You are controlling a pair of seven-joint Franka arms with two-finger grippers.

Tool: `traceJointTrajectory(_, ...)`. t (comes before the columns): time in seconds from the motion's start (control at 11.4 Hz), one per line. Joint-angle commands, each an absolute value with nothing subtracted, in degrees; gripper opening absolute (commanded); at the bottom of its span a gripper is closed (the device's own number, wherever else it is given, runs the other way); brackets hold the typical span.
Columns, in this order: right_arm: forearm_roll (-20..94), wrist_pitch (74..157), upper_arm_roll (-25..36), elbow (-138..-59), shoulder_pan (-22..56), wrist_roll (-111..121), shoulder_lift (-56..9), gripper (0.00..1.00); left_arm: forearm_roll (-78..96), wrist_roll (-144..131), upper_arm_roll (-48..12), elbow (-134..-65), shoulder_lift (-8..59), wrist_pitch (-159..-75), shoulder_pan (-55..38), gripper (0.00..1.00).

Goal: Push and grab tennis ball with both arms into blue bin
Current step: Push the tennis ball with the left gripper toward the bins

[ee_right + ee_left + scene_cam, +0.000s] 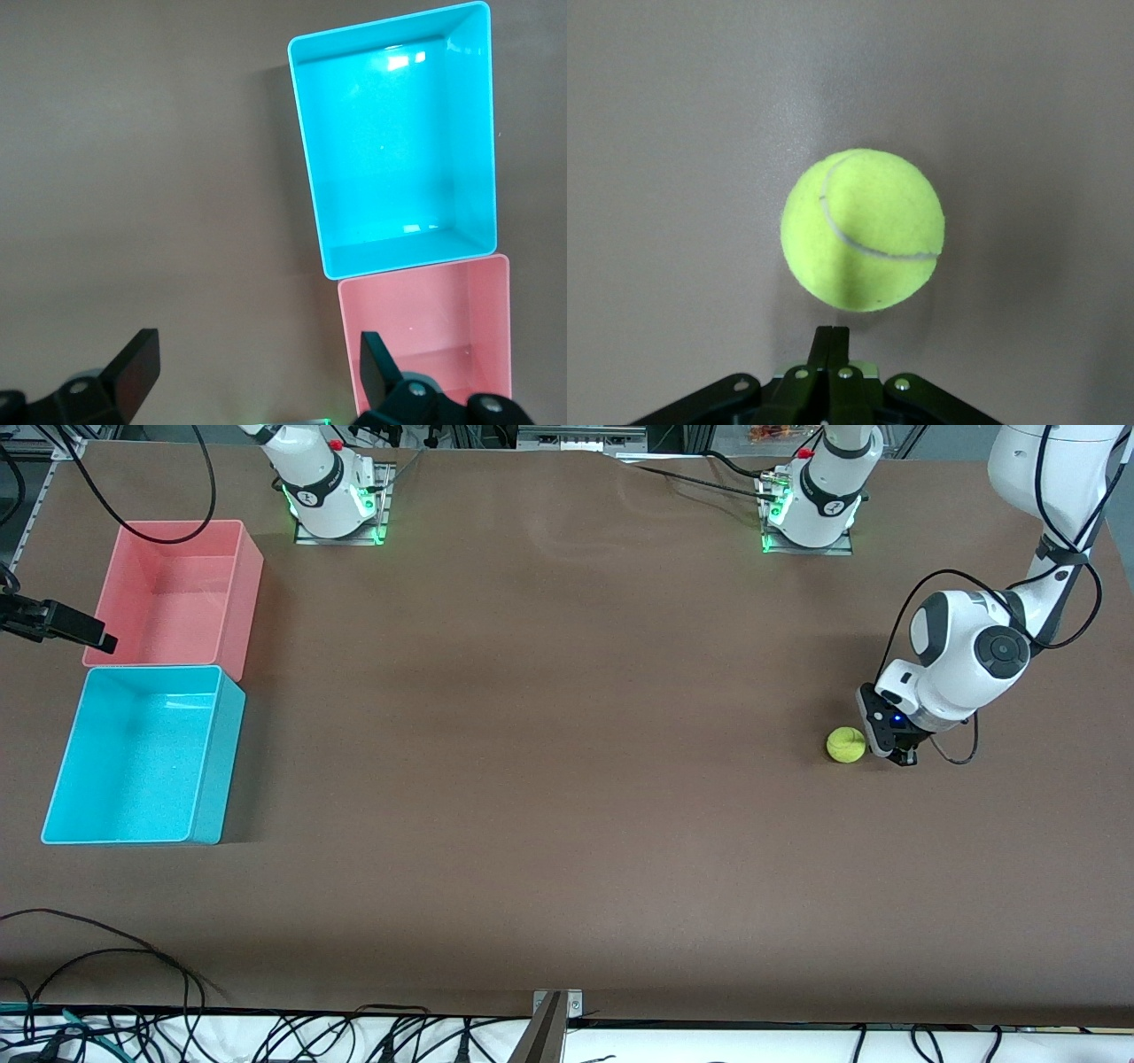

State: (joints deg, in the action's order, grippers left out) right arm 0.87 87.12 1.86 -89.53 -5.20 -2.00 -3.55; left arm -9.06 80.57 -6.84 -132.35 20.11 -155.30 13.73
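Nearest to the front camera among the task's things, the blue bin [133, 757] is also the largest of them; it stands empty at the right arm's end of the brown surface [549, 779], touching the pink bin [177, 593], which lies farther from the camera; the tennis ball [846, 745] rests well apart from both, at the left arm's end of the surface, with the left claw [897, 755] low and just beside it, on the side away from the bins; the right claw [84, 633] hangs over the edge of the pink bin, and this arm seems to wait. I judge the ball to be light, fuzzy and a little springy, so it will roll easily at a small push and may run sideways if it is not struck through the middle; for lifting, the fingers should close across its widest part, where the felt gives good friction. The front view alone shows how long the way from ball to bin is; the left wrist view shows what the front view hides, that the left claw is clenched, its fingers [830, 341] pressed together and pointing at the middle of the ball, very near it, though I cannot tell whether they touch; the right wrist view shows the right claw released, fingers wide, and both bins empty.
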Motion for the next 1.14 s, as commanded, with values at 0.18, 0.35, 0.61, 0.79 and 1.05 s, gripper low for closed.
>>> traceJointTrajectory(0.18, 1.85, 86.66, 1.67, -88.68, -5.45, -1.49, -3.6, 1.0, -12.3, 81.39, -5.63, -131.84, 20.92, -155.48, 14.41, 0.0)
traceJointTrajectory(0.35, 1.85, 86.66, 1.67, -88.68, -5.54, -1.41, -3.69, 1.0, -12.31, 81.39, -5.54, -131.84, 20.92, -155.48, 14.41, 0.0)
traceJointTrajectory(0.61, 1.93, 86.66, 1.67, -88.68, -5.45, -1.41, -3.6, 1.0, -11.61, 80.42, -5.54, -131.84, 21.09, -155.48, 14.07, 0.0)
traceJointTrajectory(0.79, 1.85, 86.66, 1.67, -88.77, -5.54, -1.41, -3.69, 1.0, -11.51, 72.4, -5.97, -132.19, 21.18, -155.22, 10.4, 0.0)
traceJointTrajectory(1.05, 1.85, 86.75, 1.67, -88.77, -5.45, -1.41, -3.69, 1.0, -12.39, 52.34, -6.33, -131.31, 21.09, -155.13, -0.41, 0.0)
